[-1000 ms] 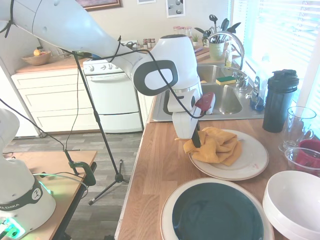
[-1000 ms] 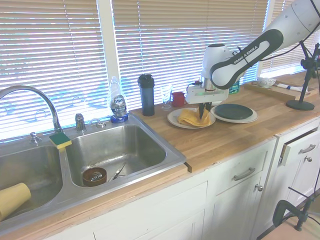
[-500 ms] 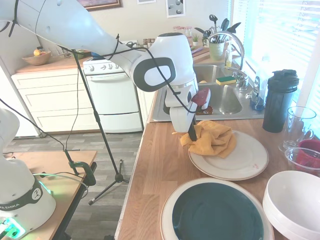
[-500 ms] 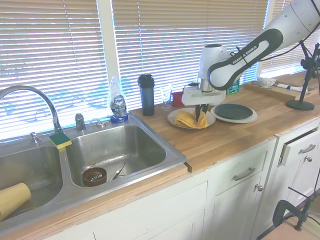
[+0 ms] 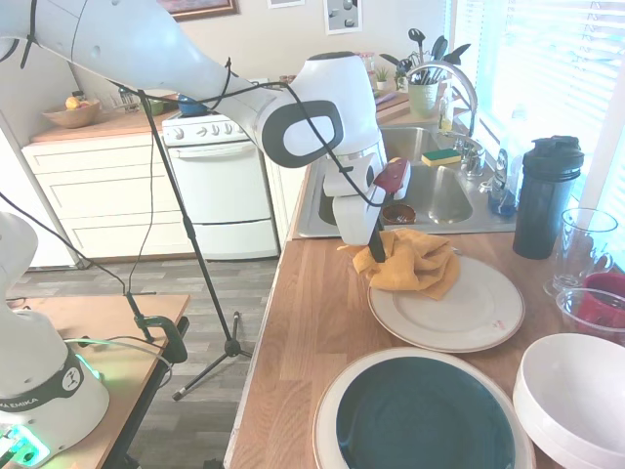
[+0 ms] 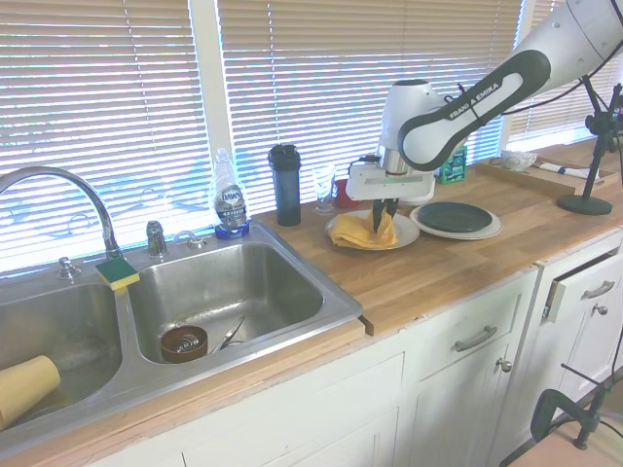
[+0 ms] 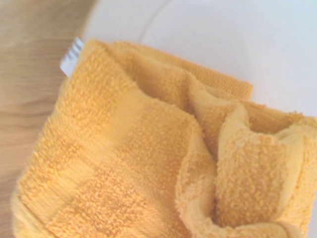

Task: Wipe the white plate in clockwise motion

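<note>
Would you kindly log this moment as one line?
phase: wiping | claw: shut on cloth | cloth: bunched on sink-side edge of plate, overhanging counter

A home kitchen, seen from my remote station.

I see a butcher-block worktop [image 6: 458, 268] with a double stainless sink [image 6: 219, 292] and arched faucet [image 6: 58, 190] under slatted window blinds [image 6: 321, 78], a Dawn dish soap bottle [image 6: 230, 201], a green-and-yellow sponge [image 6: 117, 272], white cabinets [image 6: 458, 389], a white stove [image 5: 220, 181] and a utensil crock [image 5: 423, 96].
</note>
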Action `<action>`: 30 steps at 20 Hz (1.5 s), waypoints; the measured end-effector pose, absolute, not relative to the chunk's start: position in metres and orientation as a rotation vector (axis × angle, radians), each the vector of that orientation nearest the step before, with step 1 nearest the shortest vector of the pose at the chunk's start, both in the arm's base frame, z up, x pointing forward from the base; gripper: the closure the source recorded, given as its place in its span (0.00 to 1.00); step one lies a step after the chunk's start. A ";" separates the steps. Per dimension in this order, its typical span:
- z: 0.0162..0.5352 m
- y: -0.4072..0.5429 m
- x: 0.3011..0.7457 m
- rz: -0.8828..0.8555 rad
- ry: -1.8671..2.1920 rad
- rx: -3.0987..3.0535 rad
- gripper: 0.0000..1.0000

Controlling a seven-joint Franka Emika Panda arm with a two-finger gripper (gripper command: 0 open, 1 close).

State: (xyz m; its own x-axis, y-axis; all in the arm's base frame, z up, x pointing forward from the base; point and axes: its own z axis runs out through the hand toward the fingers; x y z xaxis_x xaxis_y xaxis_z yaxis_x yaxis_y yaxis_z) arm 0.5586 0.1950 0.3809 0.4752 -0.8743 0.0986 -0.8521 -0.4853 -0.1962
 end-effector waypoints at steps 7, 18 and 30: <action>0.397 0.236 0.547 -0.268 1.451 -2.606 1.00; 0.372 0.292 0.496 -0.159 1.413 -2.652 1.00; 0.341 0.264 0.460 -0.188 1.376 -2.694 0.00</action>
